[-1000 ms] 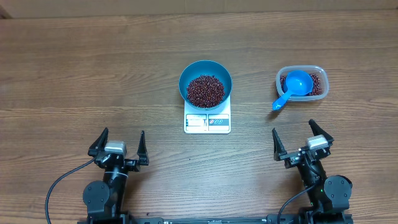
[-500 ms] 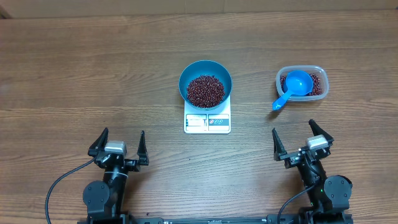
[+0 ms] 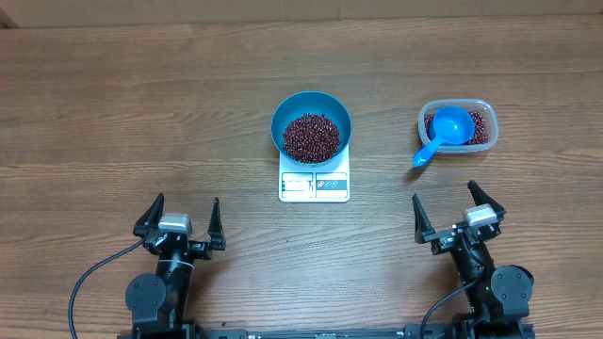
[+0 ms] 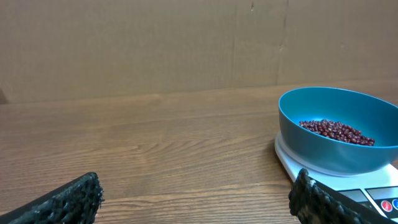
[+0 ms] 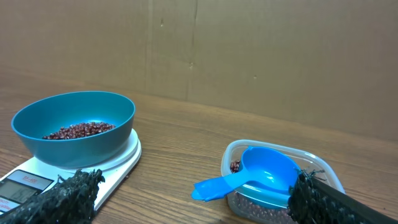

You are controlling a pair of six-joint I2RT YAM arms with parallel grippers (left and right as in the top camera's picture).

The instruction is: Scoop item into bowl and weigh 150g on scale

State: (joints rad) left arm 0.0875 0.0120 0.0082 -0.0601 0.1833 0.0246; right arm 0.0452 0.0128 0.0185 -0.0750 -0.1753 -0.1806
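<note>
A: Beans?
B: Beans [image 3: 311,137] heaped in the blue bowl [image 3: 278,127], which sits on the scale [image 3: 334,185], mid tabletop [image 3: 113,113]. More in the clear tub [image 3: 482,111], far right.
A: Scoop?
B: Scoop [image 3: 452,124] lies in the tub w/ its handle [image 3: 424,153] out over the near-left rim. Axis is diagonal, pointing back twd the near edge.
A: Which arm?
B: Right claw [image 3: 445,202], directly in front of the tub, much nearer. Left claw [image 3: 187,209] is well apart. Both gape wide, holding nothing. Can't read the scale's display [image 3: 298,185].

Wooden table [image 3: 113,94], white scale [image 3: 314,185], clear tub [image 3: 492,127]
</note>
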